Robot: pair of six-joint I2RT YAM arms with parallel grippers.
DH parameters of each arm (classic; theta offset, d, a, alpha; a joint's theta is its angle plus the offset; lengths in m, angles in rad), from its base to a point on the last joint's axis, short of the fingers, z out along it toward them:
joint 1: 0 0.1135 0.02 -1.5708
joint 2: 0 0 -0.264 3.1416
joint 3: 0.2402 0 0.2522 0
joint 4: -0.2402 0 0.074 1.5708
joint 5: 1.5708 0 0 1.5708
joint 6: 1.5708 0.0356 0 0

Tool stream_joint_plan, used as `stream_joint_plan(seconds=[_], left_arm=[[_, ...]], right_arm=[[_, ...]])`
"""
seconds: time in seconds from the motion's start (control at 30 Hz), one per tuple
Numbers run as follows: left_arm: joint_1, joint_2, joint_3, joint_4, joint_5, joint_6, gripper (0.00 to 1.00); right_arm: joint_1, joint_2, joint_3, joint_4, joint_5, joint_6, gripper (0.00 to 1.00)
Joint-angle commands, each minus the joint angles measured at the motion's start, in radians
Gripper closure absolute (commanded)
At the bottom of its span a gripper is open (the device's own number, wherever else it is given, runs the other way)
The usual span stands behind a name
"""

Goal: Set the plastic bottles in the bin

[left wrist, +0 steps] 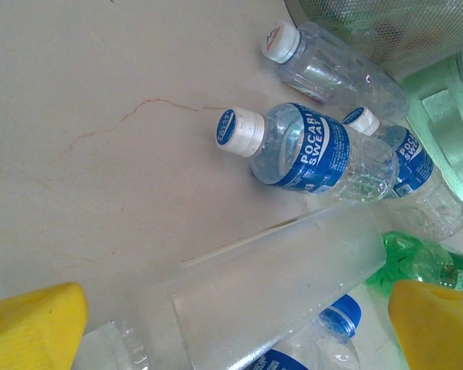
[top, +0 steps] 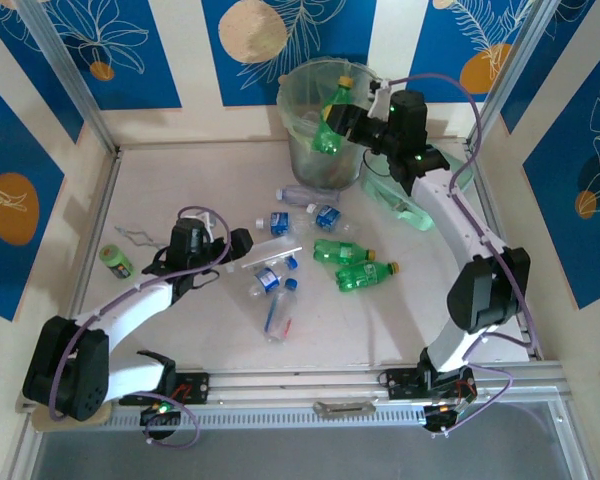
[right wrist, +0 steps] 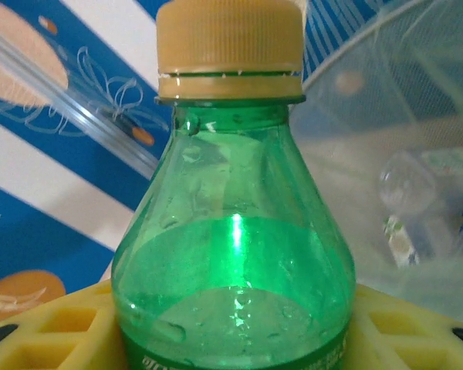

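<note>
Pale table [top: 180,330], blue leafy walls [top: 40,60]; bin [top: 300,160] at the far edge; right gripper [top: 345,120] clamped on one green bottle [right wrist: 231,270] above its rim; two more green bottles [top: 335,250] and five clear bottles [top: 278,222] lie mid-table; left gripper [top: 223,260] spread wide just beside them.

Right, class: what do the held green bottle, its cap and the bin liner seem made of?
The green bottle: glossy see-through plastic, by its glints. Its cap: tan, ridged, matte, probably plastic. The bin liner: thin translucent film, wrinkled, likely plastic.
</note>
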Motion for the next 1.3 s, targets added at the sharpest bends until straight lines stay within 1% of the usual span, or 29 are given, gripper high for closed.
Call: stream_joint_plan(seconds=[0.0,0.17,0.3,0.4,0.5,0.63,0.77,0.93,1.13,1.27], left_arm=[[0.006,-0.036,-0.019,0.000,0.006,0.020,0.00],[0.005,-0.069,-0.040,-0.014,-0.006,0.019,0.00],[0.006,-0.095,-0.054,-0.024,-0.013,0.021,0.00],[0.005,-0.109,-0.062,-0.035,-0.014,0.023,0.00],[0.007,-0.120,-0.068,-0.041,-0.017,0.027,0.00],[0.008,-0.127,-0.072,-0.046,-0.017,0.029,0.00],[0.008,-0.130,-0.072,-0.046,-0.017,0.030,0.00],[0.008,-0.136,-0.076,-0.048,-0.017,0.031,0.00],[0.006,-0.141,-0.079,-0.049,-0.016,0.030,0.00],[0.007,-0.147,-0.079,-0.051,-0.018,0.030,0.00]], right_arm=[[-0.033,0.070,0.093,0.114,0.001,0.057,0.46],[-0.060,0.192,0.236,0.140,0.049,0.080,0.46],[-0.065,0.274,0.343,0.122,0.082,0.058,0.46],[-0.062,0.342,0.440,0.061,0.095,0.033,0.46],[-0.052,0.414,0.560,-0.042,0.092,-0.008,0.45],[-0.028,0.492,0.702,-0.185,0.133,-0.086,0.43],[-0.008,0.540,0.784,-0.263,0.176,-0.138,0.41],[0.006,0.595,0.885,-0.356,0.217,-0.179,0.37],[0.010,0.611,0.923,-0.383,0.221,-0.186,0.26],[0.009,0.609,0.934,-0.385,0.220,-0.187,0.22]])
